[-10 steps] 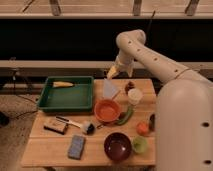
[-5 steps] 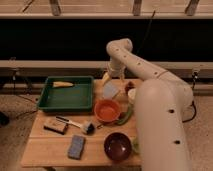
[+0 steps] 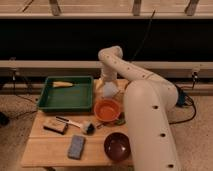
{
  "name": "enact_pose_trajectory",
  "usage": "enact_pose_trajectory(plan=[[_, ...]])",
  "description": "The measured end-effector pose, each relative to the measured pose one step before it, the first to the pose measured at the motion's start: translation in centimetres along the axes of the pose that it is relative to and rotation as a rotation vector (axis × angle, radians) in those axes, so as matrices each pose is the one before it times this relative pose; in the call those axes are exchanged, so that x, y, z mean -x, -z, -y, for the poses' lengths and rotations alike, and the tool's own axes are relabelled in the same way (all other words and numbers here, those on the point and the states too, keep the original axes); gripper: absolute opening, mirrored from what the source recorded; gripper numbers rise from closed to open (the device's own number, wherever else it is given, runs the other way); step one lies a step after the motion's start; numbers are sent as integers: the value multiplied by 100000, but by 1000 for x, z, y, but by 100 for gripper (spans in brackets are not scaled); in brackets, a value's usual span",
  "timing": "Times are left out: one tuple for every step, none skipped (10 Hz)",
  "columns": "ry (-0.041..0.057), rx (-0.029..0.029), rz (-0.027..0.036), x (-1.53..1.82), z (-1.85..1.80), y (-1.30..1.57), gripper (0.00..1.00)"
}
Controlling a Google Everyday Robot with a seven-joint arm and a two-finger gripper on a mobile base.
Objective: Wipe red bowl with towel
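Observation:
The red bowl (image 3: 107, 109) sits upright on the wooden table (image 3: 47, 145), right of the green tray. The towel (image 3: 110, 90), pale bluish-white, lies just behind the bowl near the table's back edge. My gripper (image 3: 106, 81) points down right above the towel's back-left part, at or very close to the cloth. The arm (image 3: 145, 110) sweeps down the right side of the view and hides the table's right part.
A green tray (image 3: 50, 102) with a yellow item (image 3: 63, 84) stands at the back left. A dark maroon bowl (image 3: 117, 146) and a blue sponge (image 3: 76, 146) lie at the front. A brush (image 3: 76, 123) and a brown block (image 3: 55, 126) lie left of the red bowl.
The gripper has moved left and down to the towel. The arm has swung across the view and now covers the items on the table's right side.

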Motion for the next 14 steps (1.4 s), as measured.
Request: enact_pose_trajectory(plan=[[-126, 835, 28, -197, 447, -656, 80], [-1136, 1177, 203, -154, -119, -804, 80], [-1885, 673, -176, -401, -408, -486, 80], [-1588, 682, 291, -204, -593, -476, 80], [-1301, 398, 532, -122, -422, -445, 80], [-1573, 493, 739, -107, -556, -621, 80], [-1453, 402, 707, -107, -550, -638, 80], [-693, 438, 515, -29, -255, -509, 80], [-322, 591, 534, -4, -88, -588, 80], [-163, 544, 255, -93, 50, -463, 80], [-82, 748, 211, -63, 73, -393, 76], [-71, 847, 20, -87, 100, -376, 66], [-58, 687, -164, -65, 34, -65, 54], [-155, 56, -260, -24, -34, -1, 46]])
